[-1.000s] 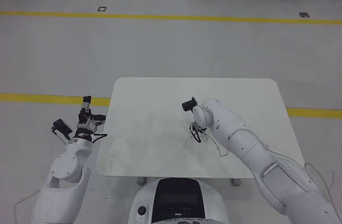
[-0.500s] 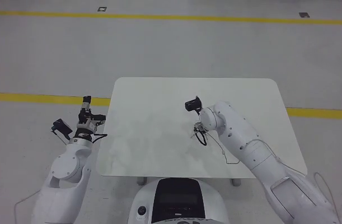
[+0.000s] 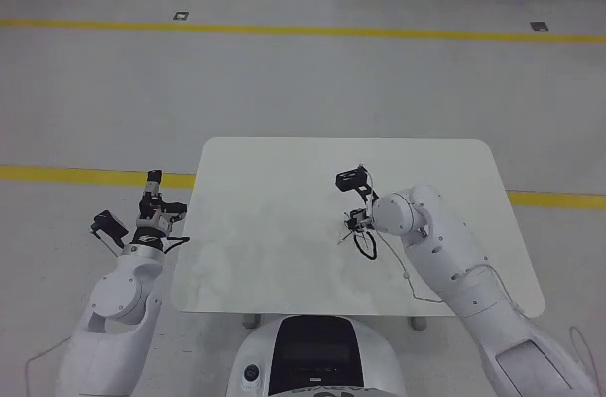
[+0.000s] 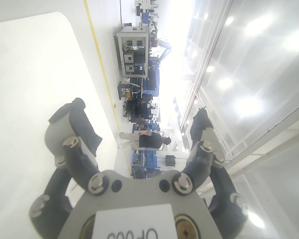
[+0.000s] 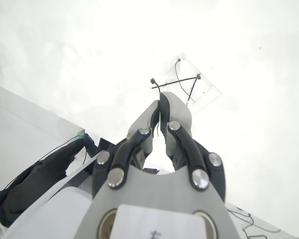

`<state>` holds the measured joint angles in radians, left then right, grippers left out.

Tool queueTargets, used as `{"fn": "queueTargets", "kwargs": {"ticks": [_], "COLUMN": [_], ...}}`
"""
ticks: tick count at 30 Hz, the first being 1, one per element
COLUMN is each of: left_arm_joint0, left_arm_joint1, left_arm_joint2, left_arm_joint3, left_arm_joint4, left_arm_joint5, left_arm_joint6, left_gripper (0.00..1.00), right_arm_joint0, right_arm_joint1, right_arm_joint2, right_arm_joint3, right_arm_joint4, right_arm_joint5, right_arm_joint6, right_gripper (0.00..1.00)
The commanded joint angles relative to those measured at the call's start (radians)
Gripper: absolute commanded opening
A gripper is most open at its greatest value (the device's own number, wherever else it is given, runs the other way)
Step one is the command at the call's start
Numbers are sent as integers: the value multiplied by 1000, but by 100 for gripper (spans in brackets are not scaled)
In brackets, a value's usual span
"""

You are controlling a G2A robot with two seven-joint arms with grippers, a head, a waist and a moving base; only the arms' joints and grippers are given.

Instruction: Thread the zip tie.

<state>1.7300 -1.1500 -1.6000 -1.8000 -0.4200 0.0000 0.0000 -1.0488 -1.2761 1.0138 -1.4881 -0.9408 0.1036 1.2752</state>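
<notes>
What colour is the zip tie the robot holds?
The zip tie is black; the right wrist view shows it best.

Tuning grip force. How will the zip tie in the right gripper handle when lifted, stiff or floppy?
Probably springy rather than limp: the zip tie holds a smooth curve where it leaves the shut right gripper. It is likely very light, being a thin strap. It may slip or pivot, since it is pinched only across its narrow width.

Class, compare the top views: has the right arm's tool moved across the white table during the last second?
Yes. The right tool, shut on a thin black plastic zip tie, has shifted slightly toward the right edge of the white rectangular table.
</notes>
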Motion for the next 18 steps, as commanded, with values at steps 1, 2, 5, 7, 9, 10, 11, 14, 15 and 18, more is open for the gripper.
{"fn": "queueTargets", "kwargs": {"ticks": [1, 2, 5, 7, 9, 10, 11, 14, 15, 18], "left_arm_joint0": [0, 0, 0, 0, 0, 0, 0, 0, 0, 0], "left_arm_joint1": [0, 0, 0, 0, 0, 0, 0, 0, 0, 0], "left_arm_joint2": [0, 0, 0, 0, 0, 0, 0, 0, 0, 0], "left_arm_joint3": [0, 0, 0, 0, 0, 0, 0, 0, 0, 0], "left_arm_joint4": [0, 0, 0, 0, 0, 0, 0, 0, 0, 0], "left_arm_joint5": [0, 0, 0, 0, 0, 0, 0, 0, 0, 0], "left_arm_joint6": [0, 0, 0, 0, 0, 0, 0, 0, 0, 0], "left_gripper": [100, 100, 100, 100, 100, 100, 100, 100, 100, 100], "right_arm_joint0": [-14, -14, -14, -14, -14, -14, -16, -16, -12, 11], "right_arm_joint1": [6, 6, 6, 6, 6, 6, 6, 6, 6, 3], "right_arm_joint2": [12, 12, 12, 12, 12, 12, 13, 31, 38, 52], "right_arm_joint3": [-32, -32, -32, -32, -32, -32, -31, -31, -31, -13], "right_arm_joint4": [-11, -11, -11, -11, -11, -11, -10, 39, 63, 124], "right_arm_joint5": [-27, -27, -27, -27, -27, -27, -27, -34, -33, -22], "right_arm_joint6": [1, 1, 1, 1, 1, 1, -6, -30, -27, -4], "right_gripper": [0, 0, 0, 0, 0, 0, 0, 0, 0, 0]}}
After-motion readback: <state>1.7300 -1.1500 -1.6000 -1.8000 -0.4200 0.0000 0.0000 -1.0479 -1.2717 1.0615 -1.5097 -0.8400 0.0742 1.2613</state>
